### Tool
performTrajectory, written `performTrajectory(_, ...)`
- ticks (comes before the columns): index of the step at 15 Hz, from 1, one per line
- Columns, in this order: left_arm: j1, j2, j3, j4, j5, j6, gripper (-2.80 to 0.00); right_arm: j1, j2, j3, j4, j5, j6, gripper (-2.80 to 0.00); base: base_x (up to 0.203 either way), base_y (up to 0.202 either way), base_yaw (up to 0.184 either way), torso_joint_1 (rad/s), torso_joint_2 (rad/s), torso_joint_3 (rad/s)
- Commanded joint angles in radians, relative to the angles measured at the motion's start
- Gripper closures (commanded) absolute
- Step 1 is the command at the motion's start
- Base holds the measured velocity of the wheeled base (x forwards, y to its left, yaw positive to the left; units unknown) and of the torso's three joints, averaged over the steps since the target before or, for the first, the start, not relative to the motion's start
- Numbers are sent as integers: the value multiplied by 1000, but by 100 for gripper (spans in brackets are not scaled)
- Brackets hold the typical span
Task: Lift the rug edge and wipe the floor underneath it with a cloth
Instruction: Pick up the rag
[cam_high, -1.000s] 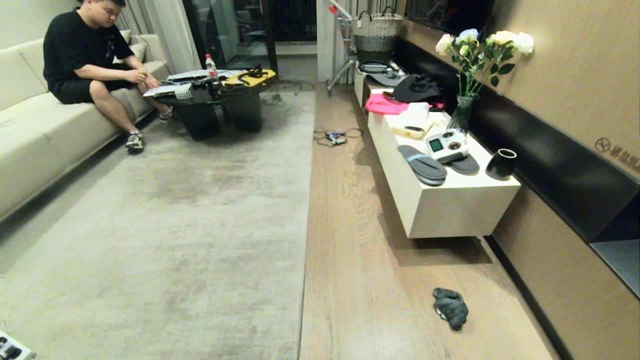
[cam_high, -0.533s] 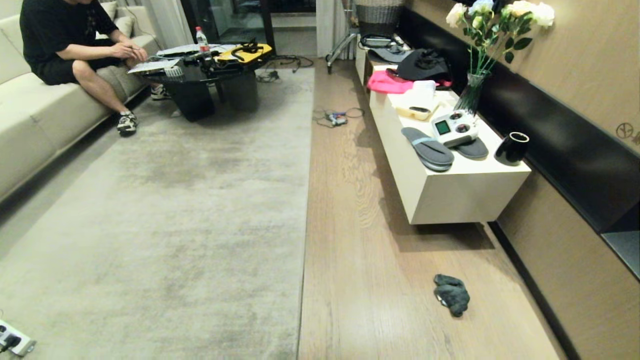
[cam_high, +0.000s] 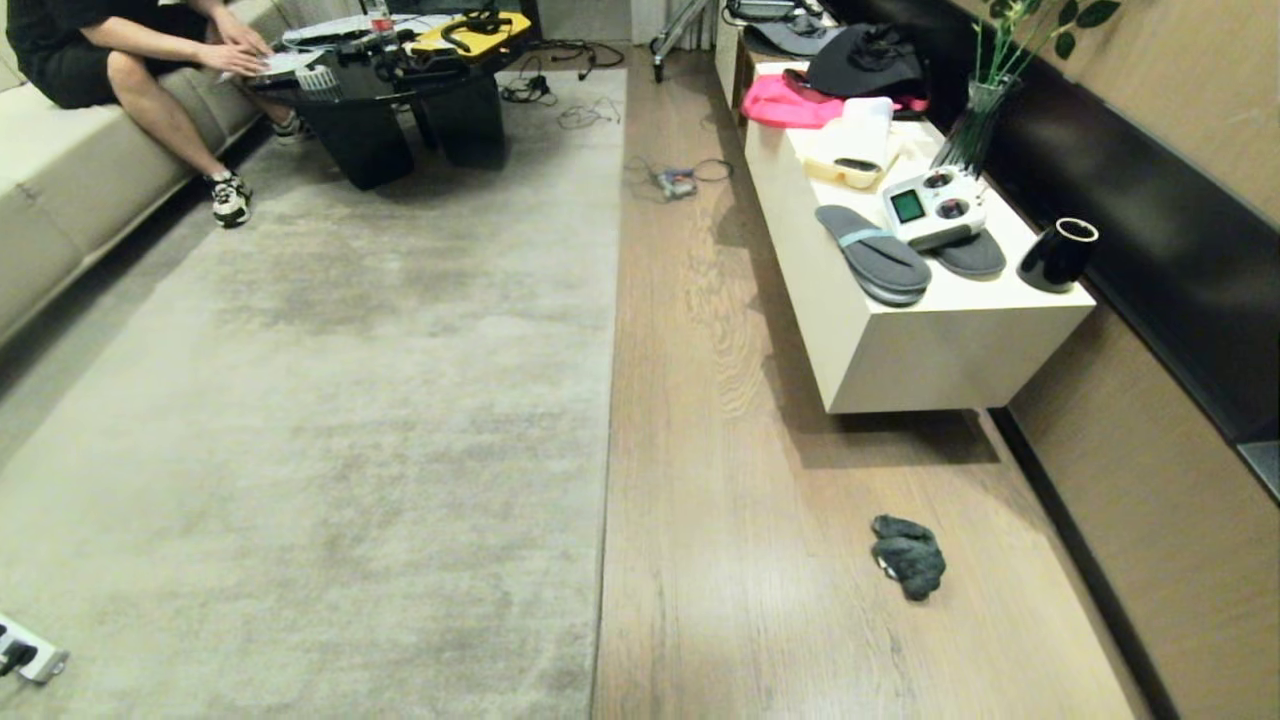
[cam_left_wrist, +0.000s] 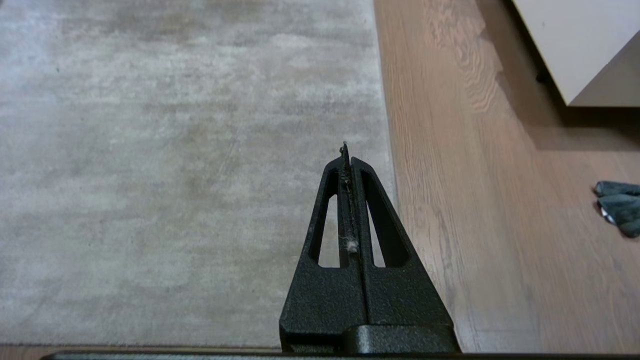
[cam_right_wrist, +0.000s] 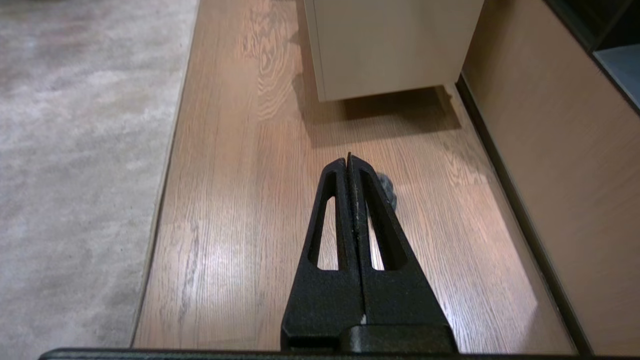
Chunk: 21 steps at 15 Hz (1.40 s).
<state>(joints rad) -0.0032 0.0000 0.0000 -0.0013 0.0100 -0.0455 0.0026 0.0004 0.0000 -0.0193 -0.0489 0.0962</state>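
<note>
Two claws hang above the floor, neither in the head view, each a pair of matte black, grainy, tapered fingers with long slots cut through them. The left claw (cam_left_wrist: 346, 150) has its fingers pressed together, a wisp of lint caught in the seam, and holds nothing. Below it and to its left spreads the rug (cam_high: 330, 420), short-piled, pale grey-beige, mottled with darker smudges. The rug edge (cam_high: 608, 400) lies flat just to the right of that claw's tip: a thin, straight border whose long axis runs away from the robot towards the far end of the room. Right of the border is the floor (cam_high: 720, 500), light brown wood-grain planks with dark streaks and a soft sheen, the grain running the same way as the border. The right claw (cam_right_wrist: 348, 159) is likewise closed tight and empty, poised over the bare planks. The cloth (cam_high: 908, 555), a small, crumpled, dark grey-teal wad of soft fabric, lies on the floor just beyond and slightly right of the right claw's tip, mostly hidden behind its fingers in the right wrist view, and well to the right of the left claw. Its lumpy shape is a little longer along the planks than across them. Farther ahead of the right claw stands a boxy cream cabinet (cam_high: 930, 350) with smooth flat faces.
</note>
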Motion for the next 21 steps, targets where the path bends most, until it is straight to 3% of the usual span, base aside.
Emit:
performTrajectory(1,0,2,0,0,1,0,0,-1,1,0,-1,0,0,0,0,0,0,3,7,-194)
performTrajectory(21,0,2,0,0,1,-2,0,0,1,0,-1,0,0,0,0,0,0,1,2,-198)
